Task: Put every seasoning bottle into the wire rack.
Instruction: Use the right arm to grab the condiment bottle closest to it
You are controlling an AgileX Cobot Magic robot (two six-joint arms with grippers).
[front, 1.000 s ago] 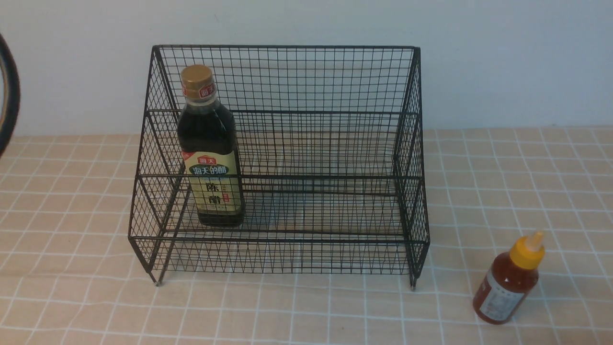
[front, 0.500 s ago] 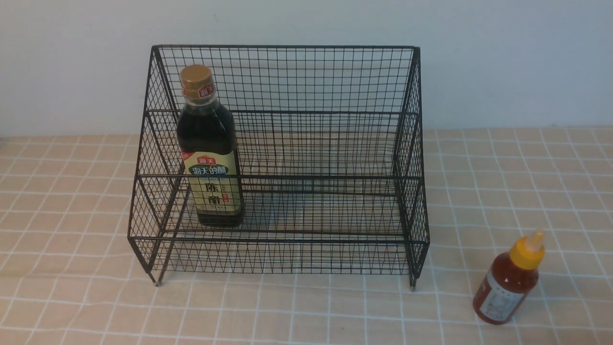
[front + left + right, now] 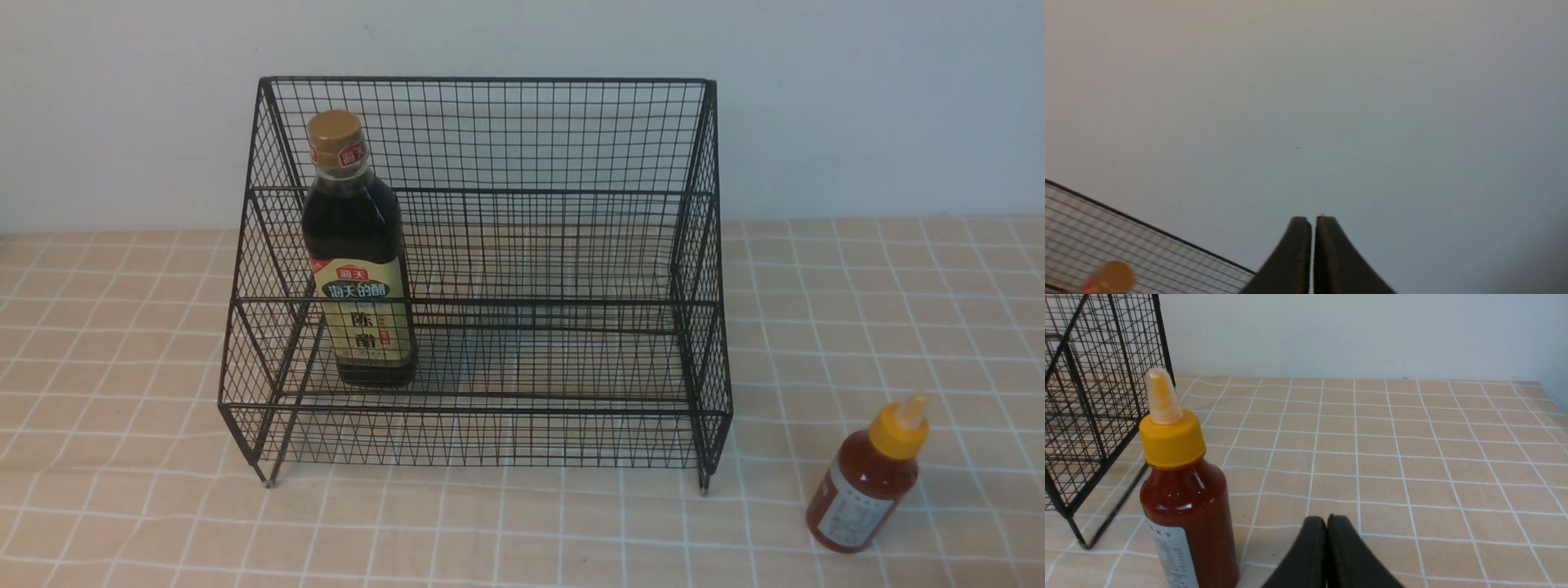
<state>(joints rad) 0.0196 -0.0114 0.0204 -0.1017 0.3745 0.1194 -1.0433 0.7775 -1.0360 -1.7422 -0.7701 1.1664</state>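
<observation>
- Looking from the front, we see the vinegar bottle point(image 3: 359, 269) standing upright on the lower tier of the wire rack point(image 3: 555, 131), close to its left wall. The red sauce bottle point(image 3: 867, 486) stands outside on the checked surface point(image 3: 122, 523), near the rack's front right leg but apart from it. Neither arm shows in this view.
- In the left wrist view, the left gripper point(image 3: 1313, 222) has its fingers pressed together with nothing between them. It points at the plain wall, with the rack's top edge and a blurred gold cap low in the corner. We judge this arm's part done.
- In the right wrist view, the right gripper point(image 3: 1327, 522) is likewise closed and empty. It sits low over the surface just beside the red sauce bottle, which stands upright with the rack's right side behind it.
- We take the step in hand to be picking up the red sauce bottle with the right arm. To do it well, we would:
  - spread the fingers wide before moving in;
  - centre them on the round body below the yellow cap, not on the tapered nozzle;
  - close gently, since a squeeze bottle will likely give;
  - lift clear of the front rail and set it upright on the lower tier, well apart from the vinegar bottle.
</observation>
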